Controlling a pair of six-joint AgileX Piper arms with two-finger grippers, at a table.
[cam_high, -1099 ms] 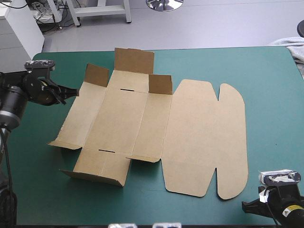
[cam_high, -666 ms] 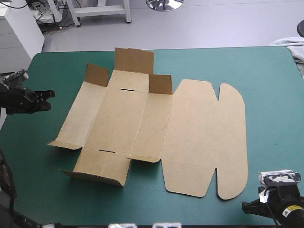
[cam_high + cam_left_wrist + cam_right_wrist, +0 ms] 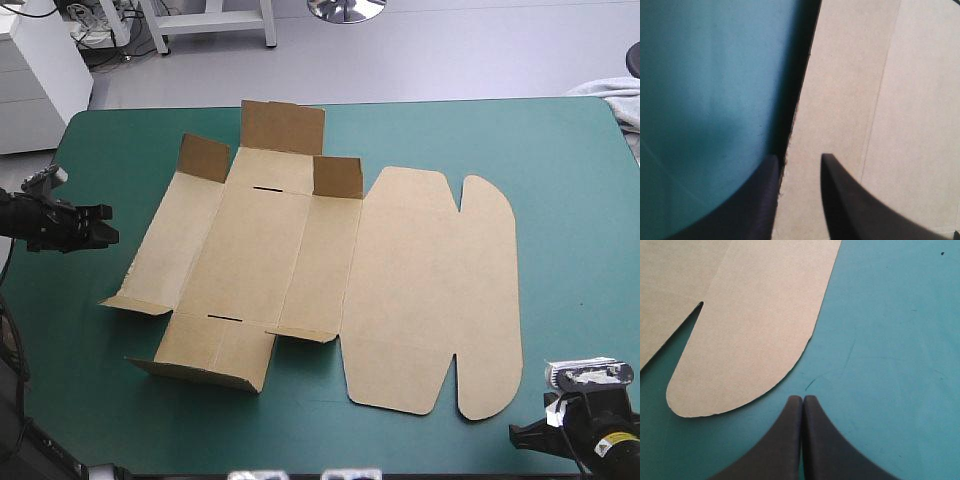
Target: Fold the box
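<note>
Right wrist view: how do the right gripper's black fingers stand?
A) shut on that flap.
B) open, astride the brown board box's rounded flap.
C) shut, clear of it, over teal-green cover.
C: the right gripper is one pointed arch, with teal-green cover between it and the brown board box.

The box (image 3: 330, 260) lies mostly flat, so its lid half and middle panels can be crossed low. Its raised flaps (image 3: 283, 127) block the way along its far edge, and a tilted wall (image 3: 205, 368) rises at its near left corner. Bare teal-green cover (image 3: 570, 180) lies open right of the box and beyond its far edge. The left gripper (image 3: 108, 225), fingers slightly parted, sits just left of the box. The right gripper (image 3: 516, 434), fingers together, sits by its rounded near right corner.
</note>
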